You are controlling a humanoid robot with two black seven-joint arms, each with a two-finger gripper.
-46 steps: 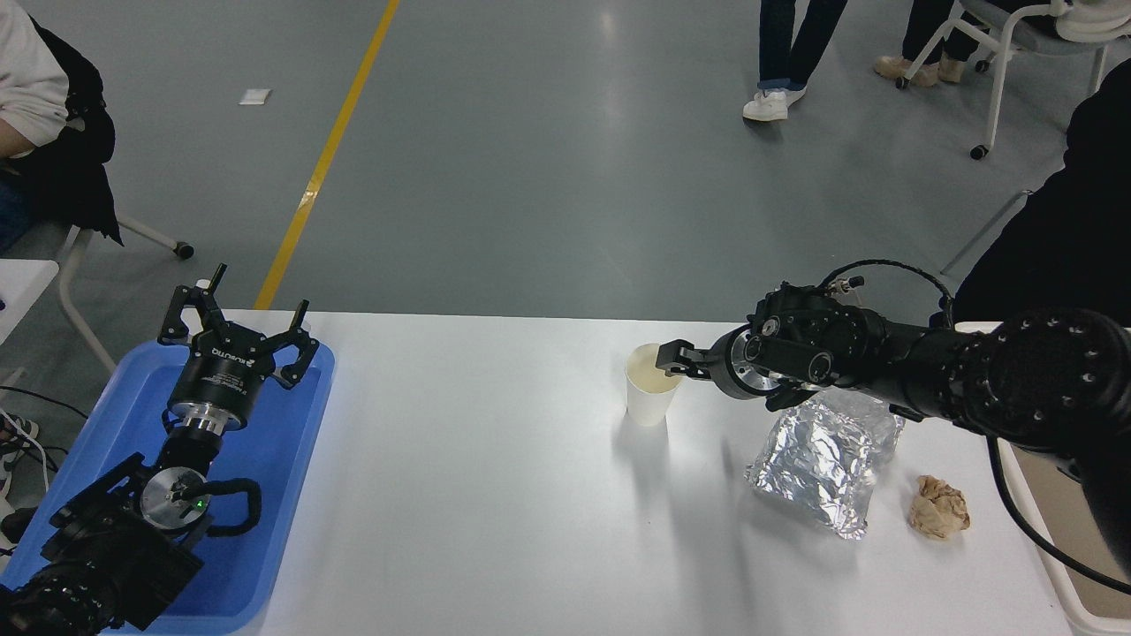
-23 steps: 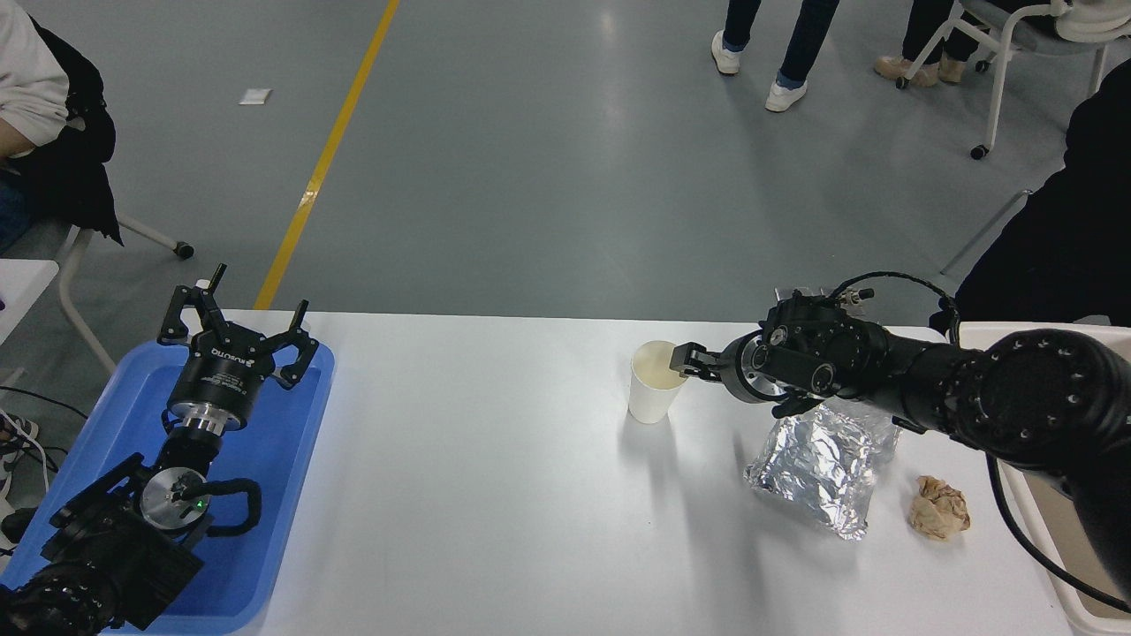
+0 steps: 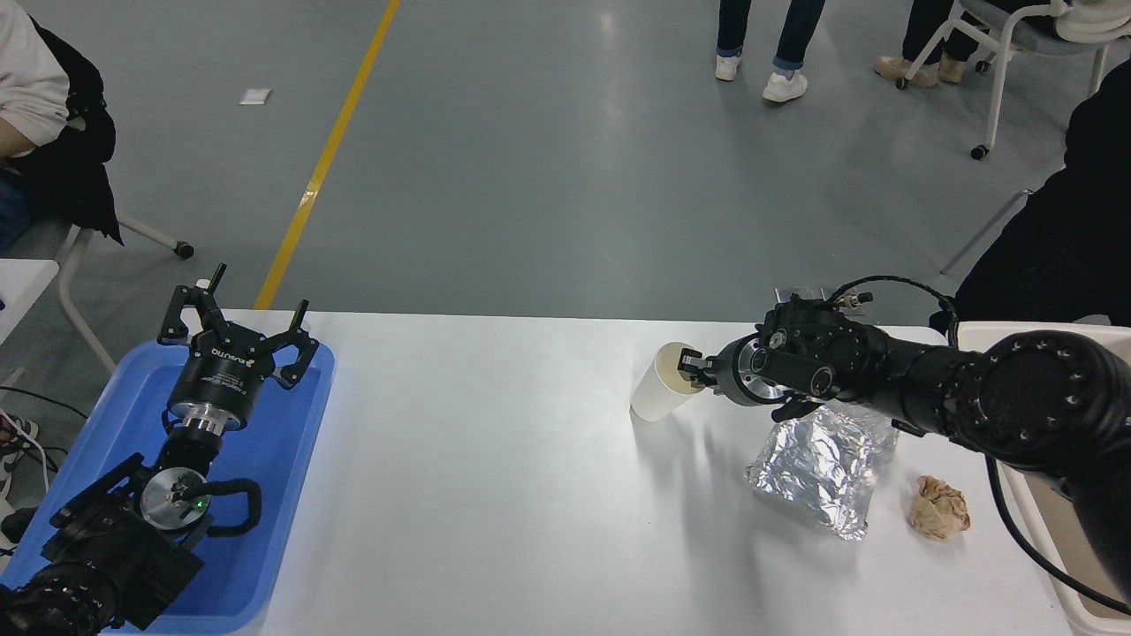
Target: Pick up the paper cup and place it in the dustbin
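**Right gripper pinching the rim of a tilted cup**

The white table [image 3: 495, 495] filled the lower half of the scene. The right arm came in from the 3 o'clock edge and reached toward the table's middle. The right gripper [image 3: 688, 368] had its fingers closed down on the rim of the cup [image 3: 658, 387], one finger inside the mouth and the other against the outer wall. The cup was white with a cream inside. It leaned, its open mouth tipped toward the gripper at 3 o'clock and its base pointing down toward 7 o'clock. I could not tell whether the base touched the table or hung just above it.

Below the arm, at about 5 o'clock from the cup, lay a crinkled foil container [image 3: 826, 473]. Near it, further toward 4 o'clock, sat a crumpled brown paper ball [image 3: 940, 507], apart from the foil.

The bin [image 3: 1051, 565] showed only as a pale rim and a slice of wall at the lower right edge, mostly hidden by the right arm. It stood well apart from the cup.

At 8 o'clock, the left arm was parked over a blue tray [image 3: 283, 495]. The left gripper [image 3: 237, 329] pointed away toward 12 o'clock with its fingers spread wide, holding nothing.

Beyond the table, on the grey floor at 12 o'clock, a person's legs [image 3: 767, 40] and white shoes were visible.
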